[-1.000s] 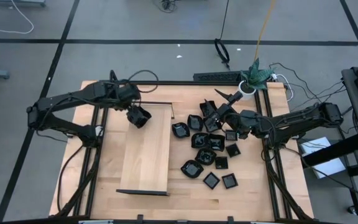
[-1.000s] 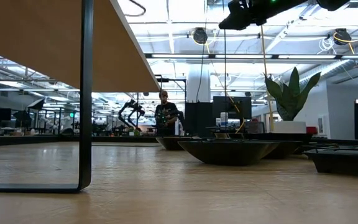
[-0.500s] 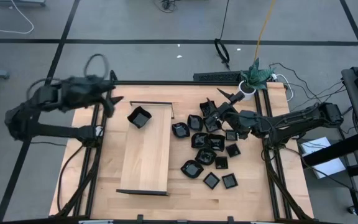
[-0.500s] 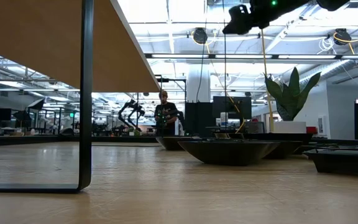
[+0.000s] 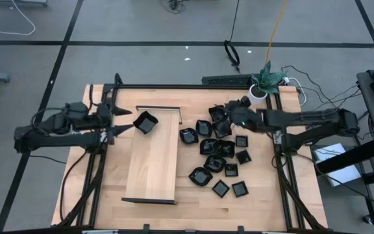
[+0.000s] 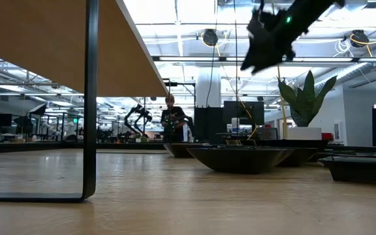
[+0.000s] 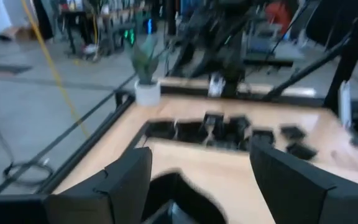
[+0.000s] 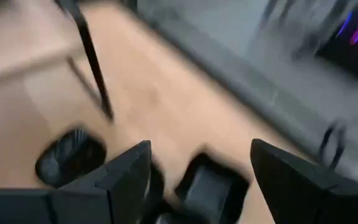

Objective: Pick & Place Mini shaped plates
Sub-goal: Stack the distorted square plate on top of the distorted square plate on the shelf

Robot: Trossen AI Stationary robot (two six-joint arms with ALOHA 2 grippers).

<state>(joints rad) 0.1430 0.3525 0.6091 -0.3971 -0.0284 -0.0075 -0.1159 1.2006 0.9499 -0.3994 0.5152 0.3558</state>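
One black mini shaped plate sits on the far end of the long pale wooden board; the left wrist view shows it low between my fingers. Several more black plates lie clustered on the table right of the board. My left gripper is open, level, just left of the board's plate and apart from it. My right gripper is open above the far end of the cluster, slanting down; its wrist view shows two plates beneath the fingers.
A potted plant stands at the table's far right corner. Black frame rails run along the table's sides. In the low view the board stands raised on a thin black leg. A person stands far off in the room.
My left gripper has drawn back from the plate on the board toward the table's left edge and tipped from pointing down to nearly level; the plate stays on the board. My right gripper has rolled and tipped downward over the far end of the cluster.
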